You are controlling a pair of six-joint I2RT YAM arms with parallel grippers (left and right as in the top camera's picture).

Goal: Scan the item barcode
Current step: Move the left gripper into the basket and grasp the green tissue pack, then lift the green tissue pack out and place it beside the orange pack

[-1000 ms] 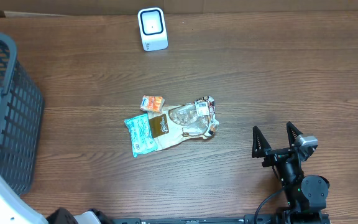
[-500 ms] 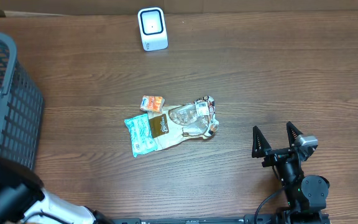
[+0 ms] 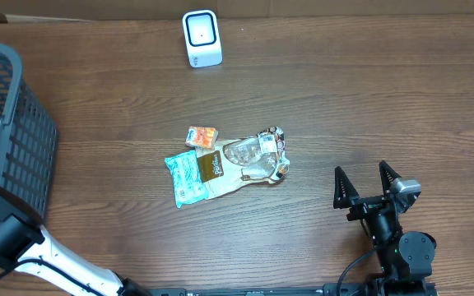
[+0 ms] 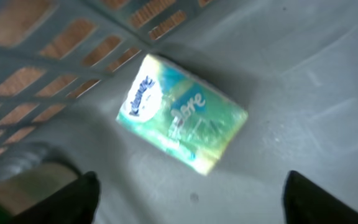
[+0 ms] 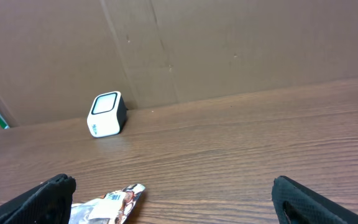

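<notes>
Jaws of the left gripper (image 4: 191, 202) stand spread over the tissue pack (image 4: 182, 112), which lies loose on the floor of the basket (image 3: 23, 156) at the tabletop's left edge. You see the right gripper (image 3: 360, 173) spread near the front right corner. Scanner (image 3: 202, 38) stands at the far edge; snack packets (image 3: 229, 164) lie mid-tabletop.

At left, tissue pack (image 4: 182, 112) in basket (image 3: 31, 156); scanner (image 3: 202, 37) behind centre pkts (image 3: 225, 164)

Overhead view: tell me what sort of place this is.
Probably a mock checkout bench: a small white barcode scanner stands on a wooden table, snack packets lie mid-table, and a grey shopping basket at the left holds a tissue pack.
</notes>
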